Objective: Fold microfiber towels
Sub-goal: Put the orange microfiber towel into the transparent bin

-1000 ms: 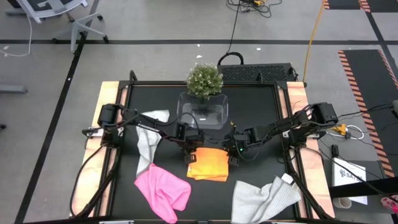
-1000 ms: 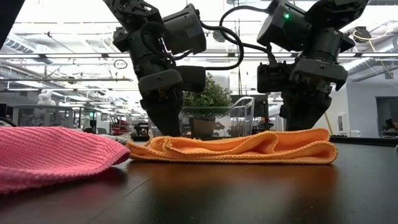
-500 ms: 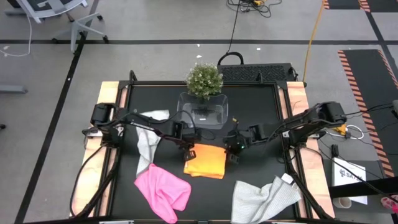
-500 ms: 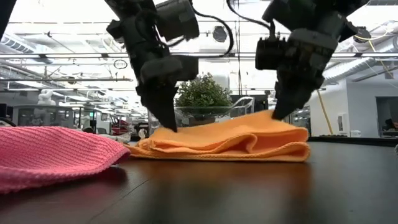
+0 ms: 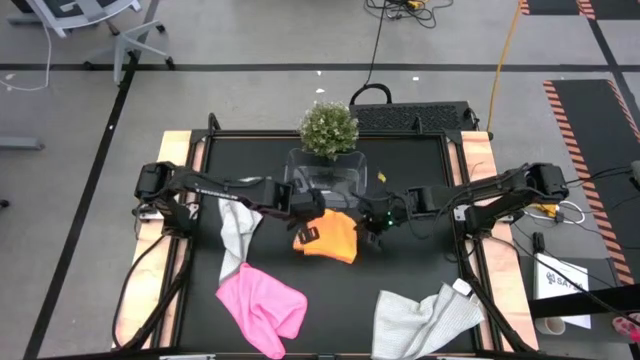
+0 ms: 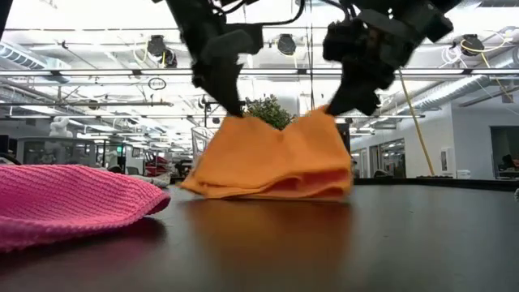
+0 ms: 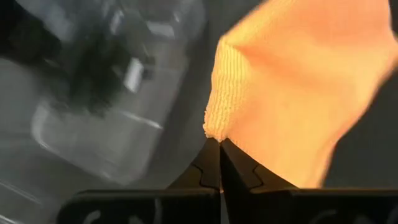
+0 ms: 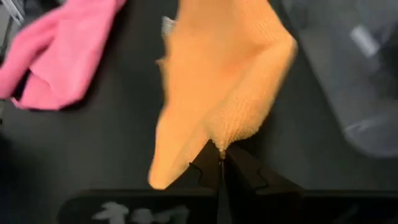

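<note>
Change: both grippers have risen since a second ago, and the orange towel [image 6: 272, 158], then lying flat in folds, now hangs from them with its lower edge on the table [image 5: 410, 170]
Left gripper [image 5: 310, 206]: pinched tight on one upper corner of the orange towel
Right gripper [image 5: 371, 222]: pinched tight on the other upper corner, level with the left one
Behind the grippers: clear tub [image 5: 327, 172] just beyond the lifted cloth, a small bushy plant [image 5: 329, 127] past it
Near side: pink towel [image 5: 262, 306] below the left gripper, grey towel [image 5: 425, 318] below the right one, both well apart from the orange cloth
Outward of left gripper: second grey towel [image 5: 238, 222], under the left arm
Low view only: the cloth hides most of the plant and tub
Wrist views only: fingertips [image 7: 219, 163] meeting on the towel's hem; the right one also shows the pink towel [image 8: 56, 53] beyond
</note>
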Motion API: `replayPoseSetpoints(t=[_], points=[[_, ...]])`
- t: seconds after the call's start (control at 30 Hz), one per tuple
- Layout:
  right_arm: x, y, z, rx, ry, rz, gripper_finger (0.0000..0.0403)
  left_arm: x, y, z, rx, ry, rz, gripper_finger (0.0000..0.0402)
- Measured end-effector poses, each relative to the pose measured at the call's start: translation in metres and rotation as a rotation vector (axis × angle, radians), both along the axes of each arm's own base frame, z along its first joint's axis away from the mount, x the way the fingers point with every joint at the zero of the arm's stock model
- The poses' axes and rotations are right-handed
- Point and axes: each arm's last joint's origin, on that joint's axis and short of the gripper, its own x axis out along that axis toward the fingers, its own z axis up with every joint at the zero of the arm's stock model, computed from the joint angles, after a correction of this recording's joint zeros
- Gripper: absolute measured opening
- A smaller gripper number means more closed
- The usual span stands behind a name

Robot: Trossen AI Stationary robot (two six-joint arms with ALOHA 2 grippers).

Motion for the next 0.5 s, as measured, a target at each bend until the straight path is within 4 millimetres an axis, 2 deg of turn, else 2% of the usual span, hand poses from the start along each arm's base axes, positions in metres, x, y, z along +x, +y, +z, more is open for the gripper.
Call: replayPoseSetpoints(t=[0.23, 0.5], points=[[0.014, -0.025, 0.034, -0.12, -0.091, 0.016, 0.0, 0.002, 0.023, 0.027, 0.108, 0.019, 0.042, 0.0], [0.01, -0.07, 0.06, -0.247, -0.028, -0.019, 0.0, -0.006, 0.059, 0.048, 0.228, 0.097, 0.131, 0.0]])
